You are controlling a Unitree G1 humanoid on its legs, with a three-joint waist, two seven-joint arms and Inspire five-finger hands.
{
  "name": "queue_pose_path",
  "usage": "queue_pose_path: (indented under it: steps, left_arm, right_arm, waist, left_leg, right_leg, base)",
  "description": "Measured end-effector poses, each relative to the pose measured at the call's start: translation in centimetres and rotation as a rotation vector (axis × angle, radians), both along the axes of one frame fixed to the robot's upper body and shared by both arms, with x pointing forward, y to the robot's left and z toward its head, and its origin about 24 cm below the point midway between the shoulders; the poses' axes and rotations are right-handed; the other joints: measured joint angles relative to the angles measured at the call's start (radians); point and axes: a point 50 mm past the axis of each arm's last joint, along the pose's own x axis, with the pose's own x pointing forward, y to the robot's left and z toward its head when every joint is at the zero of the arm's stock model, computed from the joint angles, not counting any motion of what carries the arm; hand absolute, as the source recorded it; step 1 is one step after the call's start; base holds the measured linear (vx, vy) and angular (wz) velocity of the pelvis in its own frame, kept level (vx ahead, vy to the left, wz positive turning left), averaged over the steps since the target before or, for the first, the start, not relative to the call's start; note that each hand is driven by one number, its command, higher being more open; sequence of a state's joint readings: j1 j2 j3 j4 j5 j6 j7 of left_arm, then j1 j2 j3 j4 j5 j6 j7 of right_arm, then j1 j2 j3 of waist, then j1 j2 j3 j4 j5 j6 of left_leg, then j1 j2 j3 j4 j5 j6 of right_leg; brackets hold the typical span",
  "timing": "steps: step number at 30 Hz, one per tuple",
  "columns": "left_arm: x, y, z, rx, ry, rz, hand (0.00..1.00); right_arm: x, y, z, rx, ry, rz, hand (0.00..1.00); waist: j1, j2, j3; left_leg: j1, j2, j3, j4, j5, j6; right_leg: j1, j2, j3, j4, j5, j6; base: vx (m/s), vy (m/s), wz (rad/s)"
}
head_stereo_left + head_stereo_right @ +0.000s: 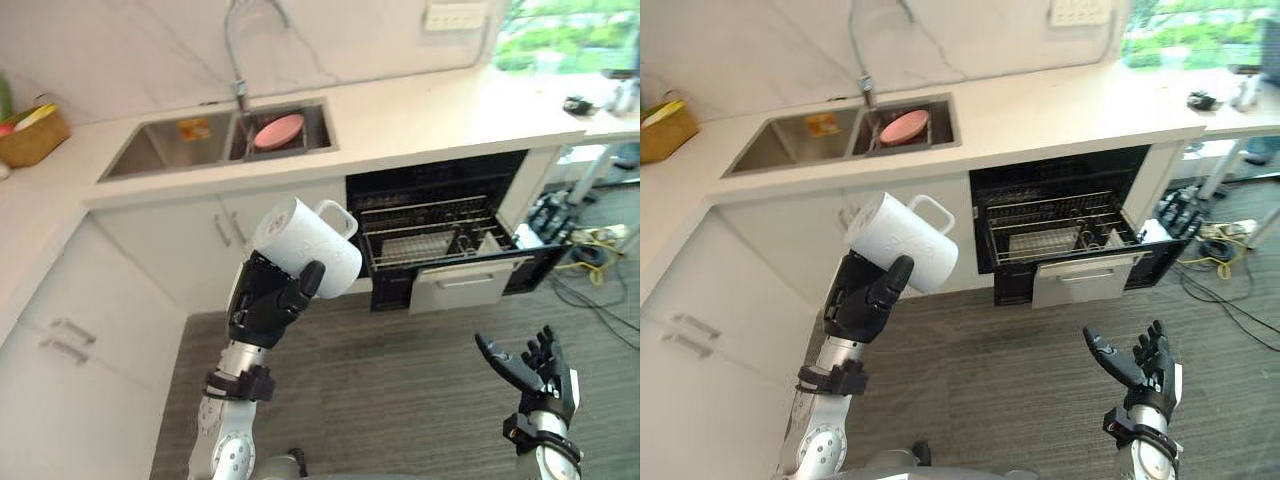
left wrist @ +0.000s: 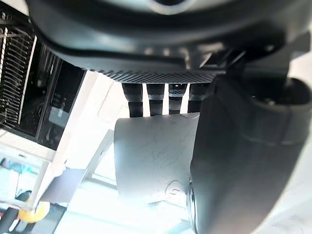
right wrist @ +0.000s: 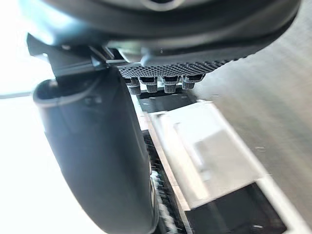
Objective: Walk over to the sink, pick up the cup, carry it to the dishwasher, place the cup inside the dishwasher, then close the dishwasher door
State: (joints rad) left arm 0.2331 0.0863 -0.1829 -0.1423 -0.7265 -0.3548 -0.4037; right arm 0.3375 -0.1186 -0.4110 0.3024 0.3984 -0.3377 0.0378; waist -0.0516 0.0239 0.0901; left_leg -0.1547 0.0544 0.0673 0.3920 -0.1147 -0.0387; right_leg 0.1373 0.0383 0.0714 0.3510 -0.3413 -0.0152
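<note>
Both hands are matte black. The left hand and the right hand have blocky fingers ringed with fine ribs, a broad, smooth thumb, and a strip of dotted, rubbery texture along the palm's edge. A bulky black band wraps each wrist. Behind it the left forearm is a rounded, glossy silver-grey shell.

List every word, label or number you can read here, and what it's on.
No text reads clearly.
The cup in the left hand: faint marking on its side, too faint to read.
The orange item in the sink: print too blurred to read.
</note>
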Motion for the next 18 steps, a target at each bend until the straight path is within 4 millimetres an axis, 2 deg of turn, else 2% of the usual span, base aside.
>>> queue_pose_path:
  steps: [1,2,3,4,5,6,8,9,11,12,14,15,16,18]
  left_arm:
    - [0.0,0.0,-0.1,0.002,0.004,0.000,0.00]
    - [0.1,0.0,-0.3,0.002,0.007,0.003,0.00]
    - [0.3,0.1,-0.2,0.002,-0.002,0.015,0.00]
    - [0.4,0.2,0.0,0.005,-0.010,0.020,0.00]
    - [0.4,0.4,0.0,0.015,-0.013,0.030,0.00]
    - [0.3,0.4,-0.1,0.009,0.001,0.046,0.00]
    - [0.5,0.5,0.1,0.009,-0.004,0.076,0.00]
    - [0.7,0.7,0.5,0.007,-0.020,0.108,0.00]
    - [0.9,1.2,0.8,0.004,-0.034,0.138,0.00]
    - [1.0,1.9,0.8,0.007,-0.031,0.174,0.00]
    - [0.8,2.9,0.7,0.015,-0.025,0.215,0.00]
    - [0.7,3.4,0.7,0.025,-0.027,0.226,0.00]
    - [0.6,3.5,0.5,0.018,-0.015,0.237,0.00]
    - [0.9,3.3,0.8,0.017,-0.030,0.228,0.00]
  right_arm:
    - [-0.6,-0.1,-0.1,0.000,0.006,-0.016,1.00]
    - [-1.4,-0.3,-0.1,0.002,0.009,-0.045,1.00]
    - [-1.6,-0.3,-0.2,0.005,0.006,-0.062,1.00]
    - [-1.5,-0.1,-0.2,0.008,0.006,-0.062,1.00]
    - [-1.5,0.3,-0.4,0.005,0.017,-0.050,1.00]
    - [-1.3,0.8,-0.5,0.002,0.031,-0.020,1.00]
    - [-0.5,1.7,-0.2,0.001,0.015,0.035,1.00]
    - [0.5,2.7,0.6,-0.001,-0.022,0.101,1.00]
    - [1.4,3.5,1.6,-0.017,-0.065,0.165,1.00]
    - [2.2,3.9,2.7,-0.033,-0.117,0.207,1.00]
    - [3.0,4.3,3.6,-0.046,-0.164,0.241,1.00]
    - [3.2,4.4,3.8,-0.051,-0.173,0.254,1.00]
    - [3.6,4.2,3.9,-0.065,-0.170,0.279,1.00]
    - [4.2,4.4,4.1,-0.066,-0.175,0.302,1.00]
  waist:
    - [-0.009,-0.011,-0.015]
    - [-0.024,-0.027,-0.029]
    - [-0.024,-0.043,-0.022]
    - [-0.022,-0.050,-0.019]
    - [-0.029,-0.064,-0.012]
    - [-0.041,-0.057,-0.016]
    - [-0.045,-0.032,-0.028]
    - [-0.045,-0.019,-0.032]
    - [-0.037,-0.023,-0.028]
    - [-0.026,-0.022,-0.015]
    - [-0.015,-0.039,-0.009]
    - [-0.016,-0.050,-0.010]
    - [-0.014,-0.020,-0.018]
    - [-0.012,-0.007,-0.011]
  left_leg:
    - [0.004,-0.021,0.005,0.008,-0.021,0.013]
    - [0.023,-0.060,0.017,0.011,-0.054,0.040]
    - [0.057,-0.095,0.042,0.008,-0.076,0.065]
    - [0.081,-0.113,0.058,0.000,-0.086,0.076]
    - [0.126,-0.142,0.072,-0.019,-0.107,0.109]
    - [0.164,-0.143,0.077,-0.042,-0.120,0.127]
    - [0.202,-0.126,0.080,-0.087,-0.117,0.120]
    - [0.245,-0.106,0.084,-0.127,-0.115,0.117]
    - [0.280,-0.087,0.091,-0.164,-0.115,0.116]
    - [0.325,-0.068,0.111,-0.198,-0.116,0.114]
    - [0.385,-0.072,0.139,-0.215,-0.134,0.085]
    - [0.399,-0.080,0.139,-0.214,-0.146,0.068]
    - [0.414,-0.050,0.139,-0.213,-0.171,0.047]
    - [0.416,-0.025,0.139,-0.206,-0.170,0.046]
  right_leg:
    - [-0.002,-0.022,-0.002,0.024,-0.020,0.021]
    - [-0.037,-0.061,-0.004,0.142,-0.045,0.074]
    - [-0.123,-0.105,-0.008,0.361,-0.040,0.111]
    - [-0.175,-0.133,-0.015,0.482,-0.011,0.130]
    - [-0.271,-0.194,-0.058,0.687,0.095,0.070]
    - [-0.327,-0.226,-0.109,0.766,0.086,0.041]
    - [-0.368,-0.220,-0.159,0.714,0.054,0.051]
    - [-0.377,-0.193,-0.207,0.560,0.035,0.070]
    - [-0.381,-0.159,-0.255,0.397,0.034,0.068]
    - [-0.387,-0.126,-0.300,0.267,0.053,0.056]
    - [-0.376,-0.113,-0.357,0.112,0.191,0.009]
    - [-0.376,-0.116,-0.373,0.088,0.256,-0.090]
    - [-0.358,-0.084,-0.375,0.078,0.241,-0.089]
    - [-0.331,-0.046,-0.374,0.030,0.242,-0.093]
  base:
    - [0.30,0.259,-0.09]
    - [0.30,0.268,-0.09]
    - [0.28,0.265,-0.23]
    - [0.29,0.310,-0.37]
    - [0.28,0.266,-0.26]
    - [0.29,0.261,-0.19]
    - [0.26,0.147,-0.15]
    - [0.33,0.106,-0.17]
    - [0.34,0.046,-0.23]
    - [0.41,0.018,-0.46]
    - [0.35,0.009,-0.41]
    - [0.36,-0.023,-0.26]
    - [0.34,-0.036,-0.24]
    - [0.28,-0.051,-0.18]
